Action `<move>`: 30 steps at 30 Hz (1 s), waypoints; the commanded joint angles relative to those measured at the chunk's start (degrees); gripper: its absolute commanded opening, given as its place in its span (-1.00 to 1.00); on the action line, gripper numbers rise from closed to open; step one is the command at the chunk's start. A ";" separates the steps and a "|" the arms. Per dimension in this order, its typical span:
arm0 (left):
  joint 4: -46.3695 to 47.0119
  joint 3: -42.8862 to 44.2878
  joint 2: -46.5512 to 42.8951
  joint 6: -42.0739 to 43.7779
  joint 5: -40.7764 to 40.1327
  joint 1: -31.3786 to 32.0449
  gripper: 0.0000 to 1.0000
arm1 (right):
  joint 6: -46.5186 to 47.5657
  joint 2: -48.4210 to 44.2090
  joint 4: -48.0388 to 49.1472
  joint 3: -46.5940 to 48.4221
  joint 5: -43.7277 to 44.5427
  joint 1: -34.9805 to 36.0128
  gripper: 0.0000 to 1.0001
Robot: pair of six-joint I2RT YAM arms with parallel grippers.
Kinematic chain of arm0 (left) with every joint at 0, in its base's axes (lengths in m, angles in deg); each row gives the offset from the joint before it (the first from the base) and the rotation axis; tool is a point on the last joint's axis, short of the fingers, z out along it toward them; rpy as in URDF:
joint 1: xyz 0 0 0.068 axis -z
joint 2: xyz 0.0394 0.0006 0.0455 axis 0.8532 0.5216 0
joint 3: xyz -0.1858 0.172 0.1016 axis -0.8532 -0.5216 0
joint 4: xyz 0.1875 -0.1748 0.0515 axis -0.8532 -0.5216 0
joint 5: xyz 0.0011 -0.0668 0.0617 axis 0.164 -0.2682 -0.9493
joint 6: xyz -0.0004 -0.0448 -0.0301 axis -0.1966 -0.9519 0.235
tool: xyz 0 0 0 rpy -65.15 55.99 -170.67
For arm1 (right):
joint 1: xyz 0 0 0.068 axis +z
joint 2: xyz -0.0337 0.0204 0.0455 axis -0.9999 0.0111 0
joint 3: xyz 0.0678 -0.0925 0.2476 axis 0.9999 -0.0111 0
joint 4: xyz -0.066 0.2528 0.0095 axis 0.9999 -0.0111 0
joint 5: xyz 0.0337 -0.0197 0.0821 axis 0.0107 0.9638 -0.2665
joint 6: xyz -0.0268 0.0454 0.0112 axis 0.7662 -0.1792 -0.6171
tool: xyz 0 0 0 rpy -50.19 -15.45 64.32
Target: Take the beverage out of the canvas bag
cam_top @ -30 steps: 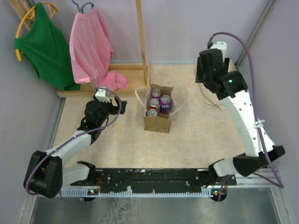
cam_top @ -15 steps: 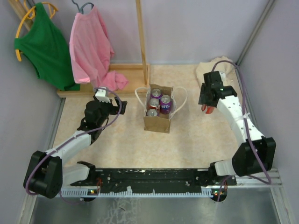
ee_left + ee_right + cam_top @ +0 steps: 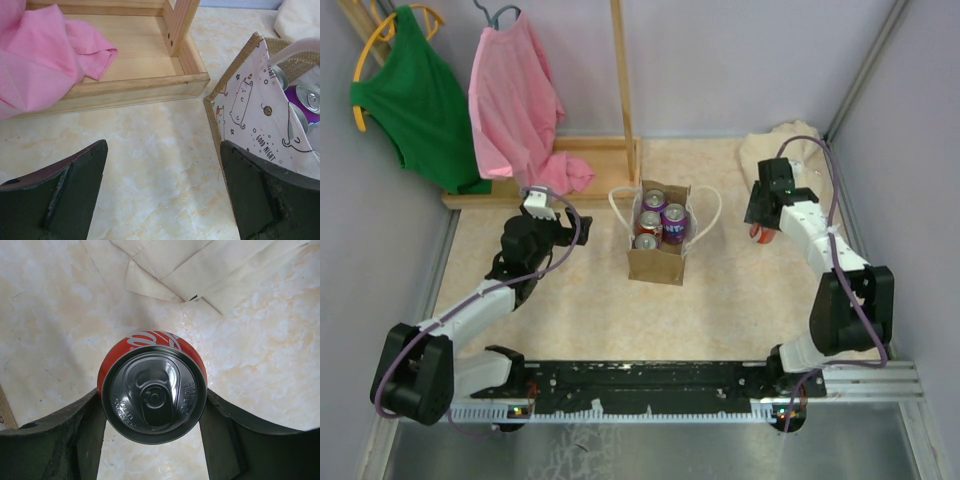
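The canvas bag (image 3: pixel 657 262) stands open in the middle of the table with white loop handles; several cans (image 3: pixel 673 215) stand in it. My left gripper (image 3: pixel 546 204) is open and empty, low over the table left of the bag; in the left wrist view (image 3: pixel 164 147) the bag's printed lining (image 3: pixel 250 110) and can tops (image 3: pixel 307 97) lie just beyond my right finger. My right gripper (image 3: pixel 763 226) is shut on a red can (image 3: pixel 762 234), held upright low over the table right of the bag. The right wrist view shows the can's top (image 3: pixel 152 395) between both fingers.
A cream cloth (image 3: pixel 785 145) lies at the back right, just behind the red can, and shows in the right wrist view (image 3: pixel 200 270). A wooden rack base (image 3: pixel 590 160) with a post stands behind the bag. A pink shirt (image 3: pixel 515 100) and a green shirt (image 3: pixel 415 95) hang at the back left.
My right arm has swung down from high at the back right to low over the table, carrying the red can. The left arm and the bag have not moved.
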 commanded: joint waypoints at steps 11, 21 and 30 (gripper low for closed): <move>1.20 0.09 0.16 -0.29 1.18 0.38 1.00 | 0.23 2.07 11.82 -3.98 5.94 -1.05 -1.00; 1.20 0.17 0.05 -0.24 1.53 0.42 1.00 | -0.66 4.51 14.69 -4.37 5.30 -2.86 -0.95; 1.20 0.35 -0.08 -0.22 1.73 0.41 1.00 | -1.01 7.53 12.85 -3.43 6.10 -2.93 0.27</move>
